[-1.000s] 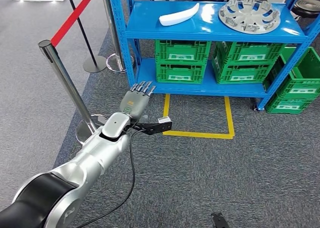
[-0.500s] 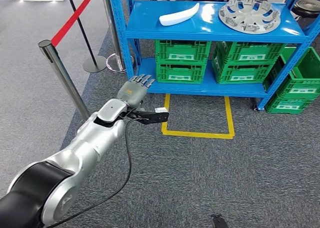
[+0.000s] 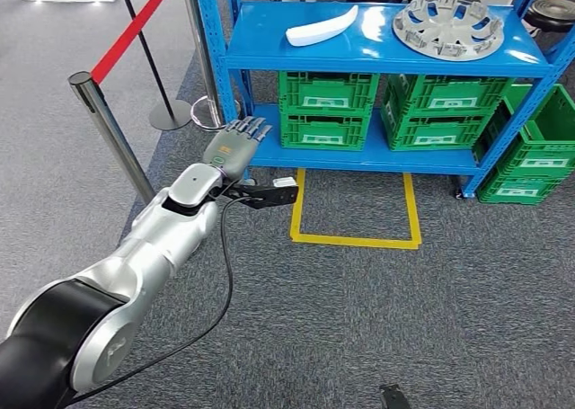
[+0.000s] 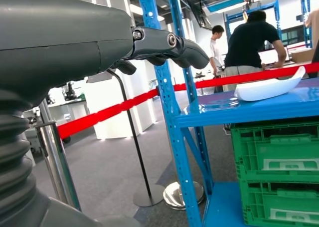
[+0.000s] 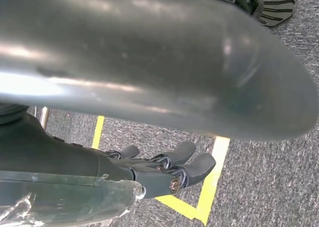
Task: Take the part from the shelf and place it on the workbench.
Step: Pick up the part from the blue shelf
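Note:
A white curved part [image 3: 322, 27] lies on the upper blue shelf board [image 3: 380, 57], left of a silver hubcap [image 3: 447, 27]. My left hand [image 3: 234, 148] is raised in front of the rack's left post, below and left of the white part. Its fingers are stretched out and apart, and it holds nothing. The left wrist view shows that hand [image 4: 75, 42] with its fingers [image 4: 177, 45] pointing at the rack, and the white part [image 4: 269, 89] beyond on the shelf. My right hand [image 5: 161, 169] hangs over the carpet, fingers straight, holding nothing.
Green crates [image 3: 327, 108] [image 3: 440, 112] fill the lower shelf, and another [image 3: 535, 157] stands on the floor at the right. A chrome stanchion [image 3: 111, 130] with a red belt [image 3: 132, 31] stands left of my arm. Yellow tape [image 3: 356, 240] marks a square on the carpet. People [image 4: 255, 42] stand behind the rack.
My left arm has lifted and reached further forward, so the hand now sits higher and closer to the rack's lower shelf. Shelf and parts have not moved.

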Tool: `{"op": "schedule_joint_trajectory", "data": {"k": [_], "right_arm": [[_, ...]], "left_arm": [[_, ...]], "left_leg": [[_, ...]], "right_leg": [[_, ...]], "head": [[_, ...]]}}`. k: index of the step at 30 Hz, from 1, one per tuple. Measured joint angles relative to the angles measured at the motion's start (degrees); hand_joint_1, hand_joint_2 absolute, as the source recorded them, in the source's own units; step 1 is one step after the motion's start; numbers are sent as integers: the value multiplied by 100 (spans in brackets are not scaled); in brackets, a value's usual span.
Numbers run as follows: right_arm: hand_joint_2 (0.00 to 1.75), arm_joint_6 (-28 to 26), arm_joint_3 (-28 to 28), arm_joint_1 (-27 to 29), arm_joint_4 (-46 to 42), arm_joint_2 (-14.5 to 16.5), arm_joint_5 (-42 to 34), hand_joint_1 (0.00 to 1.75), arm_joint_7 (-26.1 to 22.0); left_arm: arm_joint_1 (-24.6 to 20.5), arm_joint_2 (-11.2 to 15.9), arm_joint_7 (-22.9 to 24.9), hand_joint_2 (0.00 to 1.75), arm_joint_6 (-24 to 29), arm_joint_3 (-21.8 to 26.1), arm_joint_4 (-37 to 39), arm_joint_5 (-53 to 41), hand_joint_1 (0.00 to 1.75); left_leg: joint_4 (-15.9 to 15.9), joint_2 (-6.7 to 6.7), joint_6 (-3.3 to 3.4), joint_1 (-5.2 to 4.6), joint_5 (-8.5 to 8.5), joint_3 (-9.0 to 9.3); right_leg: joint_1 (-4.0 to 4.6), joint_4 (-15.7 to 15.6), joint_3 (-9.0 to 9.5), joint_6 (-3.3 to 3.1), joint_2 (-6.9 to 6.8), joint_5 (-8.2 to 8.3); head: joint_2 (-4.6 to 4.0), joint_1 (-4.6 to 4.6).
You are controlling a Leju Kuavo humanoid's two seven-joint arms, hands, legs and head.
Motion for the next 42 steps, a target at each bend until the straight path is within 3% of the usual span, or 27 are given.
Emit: {"op": "schedule_joint_trajectory", "data": {"k": [15,42], "right_arm": [[0,18,0,-5,0,0,15,0,0],[0,22,-2,-1,0,13,34,0,13]], "left_arm": [[91,7,-141,0,-31,268,0,200,0],[149,64,-68,0,-129,298,0,25,0]], "left_leg": [[0,0,0,0,0,-2],[0,0,0,0,0,-2]], "right_leg": [[0,0,0,0,0,0],[0,0,-1,0,0,0]], "head": [[0,-1],[0,0]]}}
